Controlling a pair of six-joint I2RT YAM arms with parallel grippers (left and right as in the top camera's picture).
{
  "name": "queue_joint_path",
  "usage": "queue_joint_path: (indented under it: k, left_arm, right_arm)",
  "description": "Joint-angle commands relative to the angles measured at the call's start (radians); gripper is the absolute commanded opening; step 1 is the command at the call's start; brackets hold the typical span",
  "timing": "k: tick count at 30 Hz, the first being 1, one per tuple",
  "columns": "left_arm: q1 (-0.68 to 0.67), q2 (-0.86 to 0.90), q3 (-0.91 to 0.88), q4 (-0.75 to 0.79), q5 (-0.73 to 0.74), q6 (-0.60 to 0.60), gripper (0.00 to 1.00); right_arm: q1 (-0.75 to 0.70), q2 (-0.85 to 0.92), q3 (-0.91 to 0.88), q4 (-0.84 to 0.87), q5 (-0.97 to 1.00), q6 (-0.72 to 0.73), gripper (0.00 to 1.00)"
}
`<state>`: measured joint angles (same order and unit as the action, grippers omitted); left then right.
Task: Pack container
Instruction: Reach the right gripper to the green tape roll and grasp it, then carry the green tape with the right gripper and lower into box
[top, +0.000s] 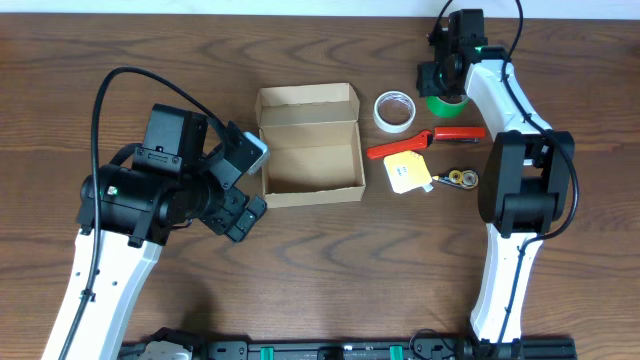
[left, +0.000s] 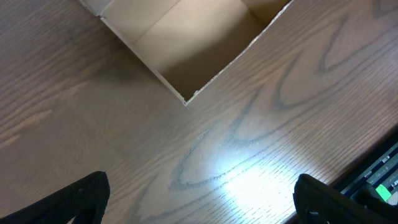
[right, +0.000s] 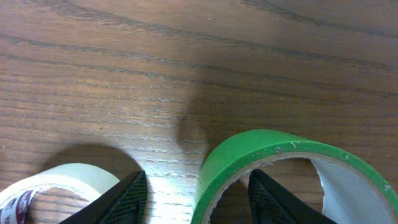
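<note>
Table (top: 90, 50) of dark wood carries everything. Near its middle, a little toward the far edge, stands the container (top: 310, 145), a tan cardboard box with its lid flap folded back. My left gripper (left: 199, 202) hovers just beside its near left corner, fingers spread wide, holding nothing. Close to the far edge on the right lies the green tape roll (right: 249, 149). My right gripper (right: 199, 205) is spread across its wall, one finger (right: 277, 199) inside the ring, the other outside with a gap. The white tape roll (right: 56, 180) lies just left.
</note>
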<state>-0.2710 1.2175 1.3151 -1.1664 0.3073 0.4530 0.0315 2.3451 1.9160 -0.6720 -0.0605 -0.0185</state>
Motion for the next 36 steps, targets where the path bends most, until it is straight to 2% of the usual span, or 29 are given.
queue_joint_path:
  k: [1,4,6,11,12,16,20,27,36]
  left_arm:
    - [0.0,-0.001,0.01,-0.002,-0.003,0.018,0.95]
    - [0.0,-0.001,0.01,-0.002,-0.003,0.018,0.95]
    - [0.0,-0.001,0.01,-0.002,-0.003,0.018,0.95]
    - [0.0,-0.001,0.01,-0.002,-0.003,0.018,0.95]
    - [0.0,-0.001,0.01,-0.002,-0.003,0.018,0.95]
    - [0.0,-0.001,0.01,-0.002,-0.003,0.018,0.95]
    - [0.0,-0.001,0.01,-0.002,-0.003,0.018,0.95]
    - [0.0,-0.001,0.01,-0.002,-0.003,0.018,0.95]
    - [0.0,-0.001,0.01,-0.002,-0.003,0.018,0.95]
  right_arm:
    - [-0.006,0.016,0.012,0.002,0.03,0.014,0.53]
    - [-0.006,0.025,0.012,-0.005,0.05,0.015,0.52]
    - [-0.006,0.029,0.012,-0.01,0.05,0.017,0.47]
    - [-0.006,0.029,0.012,0.003,0.05,0.057,0.29]
    - [-0.006,0.029,0.012,0.003,0.05,0.073,0.2]
    - [-0.003,0.028,0.013,0.0,0.049,0.074,0.03]
    - [0.005,0.009,0.037,-0.026,0.048,0.074,0.01]
    - [0.035,-0.08,0.187,-0.159,0.016,0.074,0.01]
    - [0.201,-0.262,0.268,-0.302,-0.056,0.074,0.01]
